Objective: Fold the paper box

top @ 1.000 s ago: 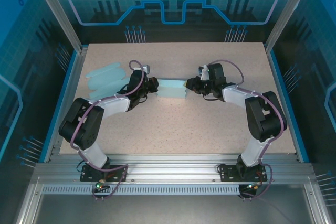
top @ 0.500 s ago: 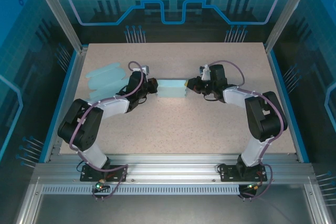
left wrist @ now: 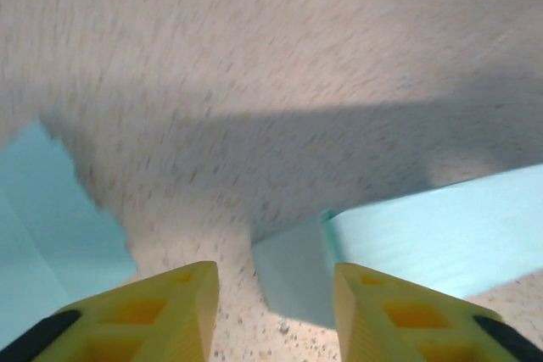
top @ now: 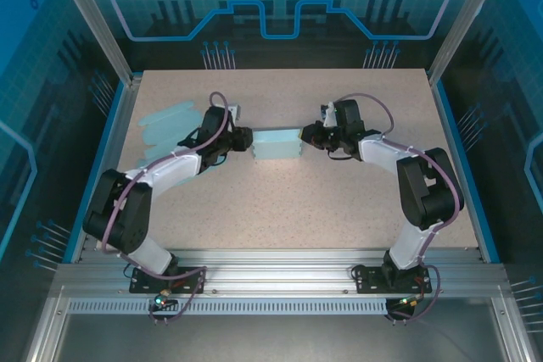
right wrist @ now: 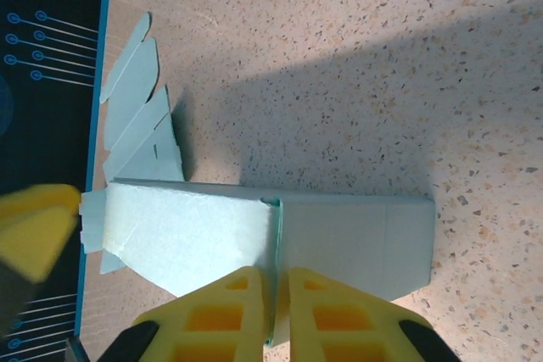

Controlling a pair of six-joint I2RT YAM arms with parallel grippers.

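Observation:
The pale blue paper box lies in the middle of the table, held between the two arms. My left gripper is at its left end; in the left wrist view the left gripper is open, with the box's end panel between the yellow fingers and not pinched. My right gripper is at the box's right end. In the right wrist view the right gripper is shut on a thin upright paper edge of the box.
A fanned stack of flat blue box blanks lies at the far left of the speckled table, close behind my left arm; the blanks also appear beyond the box. A blank's corner sits left of my left fingers.
My left gripper has opened at the box's left end, and the left arm has drawn back a little to the left. The right gripper stays shut on the box.

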